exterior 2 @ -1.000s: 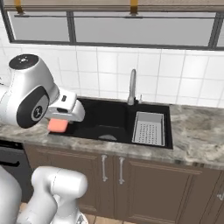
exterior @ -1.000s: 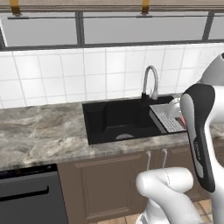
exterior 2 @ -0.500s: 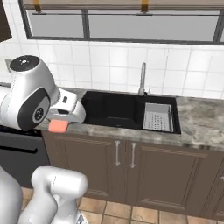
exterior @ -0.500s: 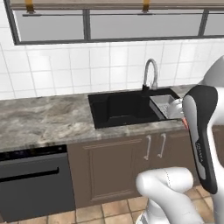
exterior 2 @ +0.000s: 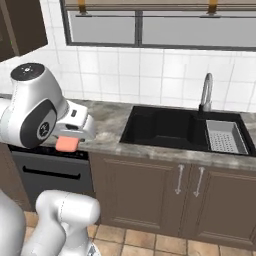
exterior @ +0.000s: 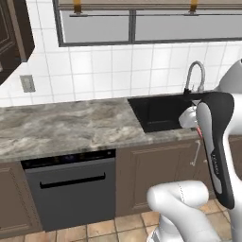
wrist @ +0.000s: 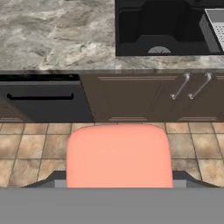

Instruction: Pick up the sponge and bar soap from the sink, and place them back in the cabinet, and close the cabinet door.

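Note:
My gripper [wrist: 119, 180] is shut on the bar soap [wrist: 119, 155], a salmon-pink rounded bar that covers the lower middle of the hand view. In the right base view the bar soap [exterior 2: 66, 144] hangs under the hand, over the counter's front edge and left of the sink [exterior 2: 170, 127]. The black sink [exterior: 160, 112] lies at the right of the left base view, and the hand view has the sink [wrist: 157, 30] at its top. A dark brown cabinet [exterior: 14, 33] hangs at the upper left; I cannot tell how its door stands. The sponge is out of view.
A chrome faucet [exterior 2: 206, 91] curves up behind the basin. A grey drain rack [exterior 2: 225, 137] fills its right part. A dark dishwasher [exterior: 71, 189] sits under the marbled counter [exterior: 61, 127]. Base cabinet doors with two handles [exterior 2: 187, 180] stand below the sink. A window [exterior: 132, 23] spans the tiled wall.
The whole picture has shifted: the base has driven left, so the sink now lies further right and the wall cabinet has come into view. The gripper still holds the bar soap.

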Robot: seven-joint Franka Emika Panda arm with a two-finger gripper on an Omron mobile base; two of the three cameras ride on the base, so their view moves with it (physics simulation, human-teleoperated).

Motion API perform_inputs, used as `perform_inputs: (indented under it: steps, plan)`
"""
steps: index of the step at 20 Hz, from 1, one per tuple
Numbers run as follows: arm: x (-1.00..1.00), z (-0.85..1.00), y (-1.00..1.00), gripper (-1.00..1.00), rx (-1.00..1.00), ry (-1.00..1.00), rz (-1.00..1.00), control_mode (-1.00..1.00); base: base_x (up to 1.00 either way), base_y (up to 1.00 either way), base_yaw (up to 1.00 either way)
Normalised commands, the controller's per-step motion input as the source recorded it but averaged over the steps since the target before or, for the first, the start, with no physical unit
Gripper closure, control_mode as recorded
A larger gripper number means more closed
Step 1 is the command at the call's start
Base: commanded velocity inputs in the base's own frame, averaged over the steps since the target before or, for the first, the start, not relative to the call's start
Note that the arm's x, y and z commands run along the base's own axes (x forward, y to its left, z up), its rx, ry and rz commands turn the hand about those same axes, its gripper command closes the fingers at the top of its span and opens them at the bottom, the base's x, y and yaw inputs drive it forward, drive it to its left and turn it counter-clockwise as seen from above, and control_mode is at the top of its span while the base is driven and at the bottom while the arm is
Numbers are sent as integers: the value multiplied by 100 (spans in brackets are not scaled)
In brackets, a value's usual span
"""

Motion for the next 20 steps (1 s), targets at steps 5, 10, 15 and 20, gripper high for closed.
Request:
perform_inputs:
  steps: [5, 10, 15, 20]
  plan:
    - [0, 0, 0, 100, 0, 0, 0, 100, -8, 80, 0]
    - [0, 0, 0, 100, 0, 0, 0, 100, -1, 85, 0]
    - [0, 0, 0, 100, 0, 0, 0, 100, 0, 83, 0]
    - [0, 0, 0, 100, 0, 0, 0, 100, 0, 76, 0]
